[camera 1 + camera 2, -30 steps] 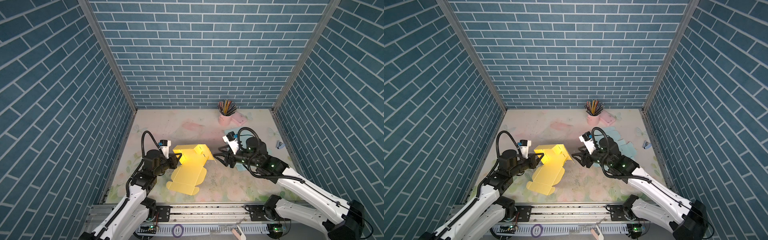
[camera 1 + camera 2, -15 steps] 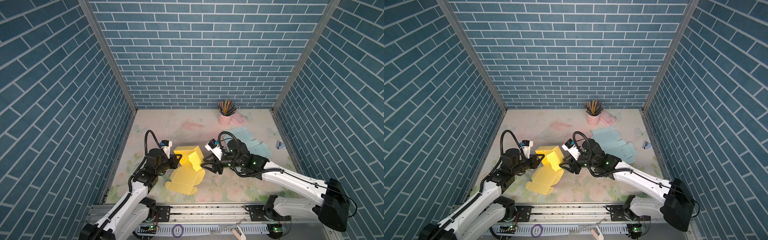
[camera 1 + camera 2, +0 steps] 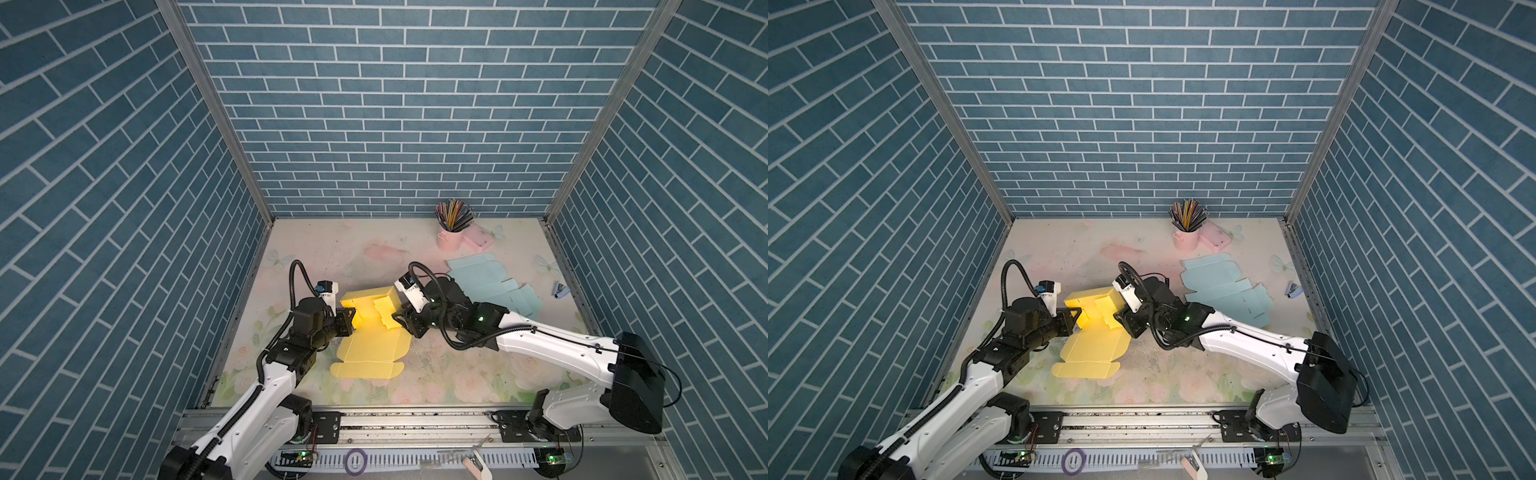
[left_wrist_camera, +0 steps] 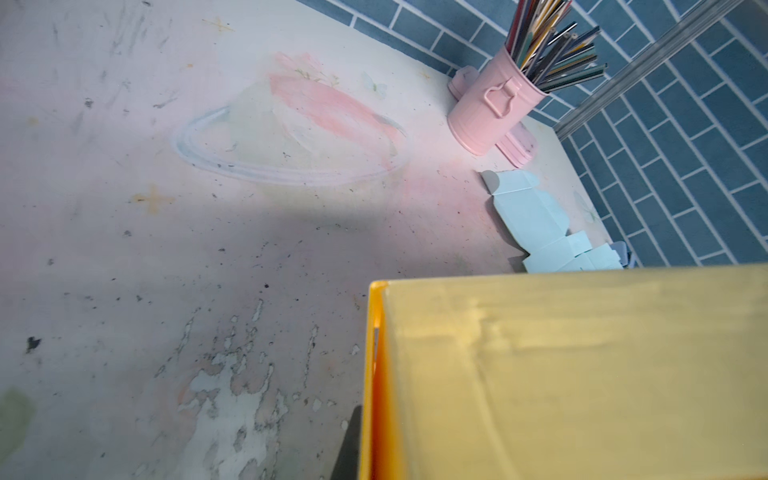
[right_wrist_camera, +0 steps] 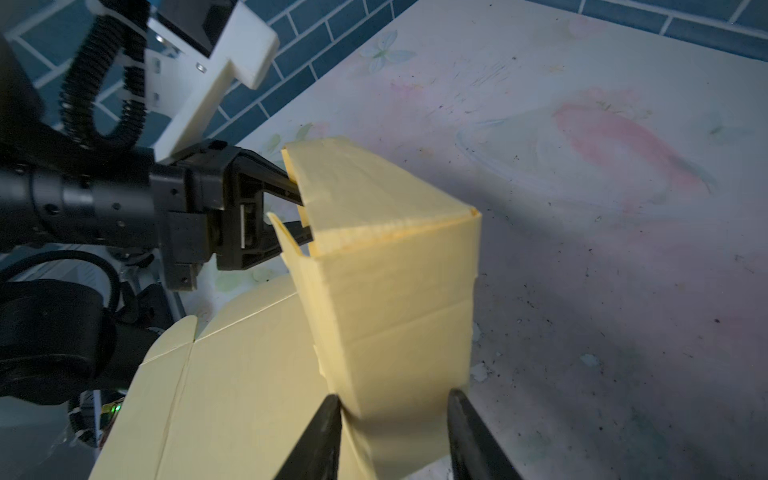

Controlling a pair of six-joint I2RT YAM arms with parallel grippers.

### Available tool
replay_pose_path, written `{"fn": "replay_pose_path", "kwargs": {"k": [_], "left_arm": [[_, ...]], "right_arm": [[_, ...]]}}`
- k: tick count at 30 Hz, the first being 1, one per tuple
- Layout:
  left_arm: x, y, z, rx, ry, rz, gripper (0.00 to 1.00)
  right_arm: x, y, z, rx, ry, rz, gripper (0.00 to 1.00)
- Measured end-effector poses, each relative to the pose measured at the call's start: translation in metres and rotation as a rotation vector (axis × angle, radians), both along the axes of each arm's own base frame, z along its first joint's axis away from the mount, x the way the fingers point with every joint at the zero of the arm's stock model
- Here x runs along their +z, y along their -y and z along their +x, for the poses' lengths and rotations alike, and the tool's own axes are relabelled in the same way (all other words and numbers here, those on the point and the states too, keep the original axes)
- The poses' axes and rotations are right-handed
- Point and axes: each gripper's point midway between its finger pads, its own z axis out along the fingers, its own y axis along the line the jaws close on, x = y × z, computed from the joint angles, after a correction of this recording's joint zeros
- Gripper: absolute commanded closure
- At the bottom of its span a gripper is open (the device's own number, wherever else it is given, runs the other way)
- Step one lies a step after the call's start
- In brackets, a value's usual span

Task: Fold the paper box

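Observation:
The yellow paper box [image 3: 370,345] [image 3: 1090,349] lies left of the table's middle, its far part folded up into walls and its near part flat. My left gripper [image 3: 351,318] [image 3: 1077,318] is shut on the box's left wall; in the left wrist view one dark finger [image 4: 350,449] shows beside the yellow wall [image 4: 582,374]. My right gripper [image 3: 397,320] [image 3: 1120,321] is at the box's right end. In the right wrist view its fingers [image 5: 328,432] press both sides of the upright folded end [image 5: 395,270], and the left gripper [image 5: 299,216] pinches the far wall.
A pink cup of pencils [image 3: 451,237] [image 4: 490,112] and a pink case [image 3: 478,241] stand at the back right. A flat light-blue box blank [image 3: 490,286] [image 3: 1225,286] lies behind the right arm. A small blue object [image 3: 559,289] sits near the right wall.
My right gripper has travelled left to the box's right end and narrowed onto it, uncovering the blue blank. The left gripper has kept its hold on the left wall.

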Motion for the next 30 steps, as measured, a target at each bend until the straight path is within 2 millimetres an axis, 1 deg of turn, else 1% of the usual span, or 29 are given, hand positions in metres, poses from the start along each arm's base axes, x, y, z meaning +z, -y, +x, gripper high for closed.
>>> {"fn": "replay_pose_path", "kwargs": {"k": [5,8,11,16,22,25,30], "left_arm": [[-0.008,-0.011,0.001,0.057,-0.014,0.057,1.00],[-0.010,-0.015,0.001,0.082,-0.013,0.087,1.00],[-0.011,-0.016,0.000,0.100,-0.007,0.119,1.00],[-0.011,-0.016,0.000,0.132,0.005,0.149,1.00],[-0.006,-0.016,-0.001,0.161,0.030,0.154,1.00],[-0.005,-0.018,-0.001,0.181,0.035,0.160,1.00],[-0.009,-0.016,-0.004,0.182,0.031,0.155,1.00]], "right_arm": [[-0.024,-0.008,0.017,-0.119,0.012,-0.105,0.68],[-0.033,-0.011,0.024,-0.181,0.037,-0.159,0.69],[-0.040,-0.013,0.030,-0.233,0.071,-0.217,0.74],[-0.047,-0.014,0.040,-0.306,0.123,-0.307,0.77],[-0.048,-0.014,0.051,-0.382,0.204,-0.406,0.79],[-0.051,-0.017,0.055,-0.406,0.236,-0.443,0.78],[-0.054,-0.015,0.055,-0.429,0.254,-0.470,0.74]]}}
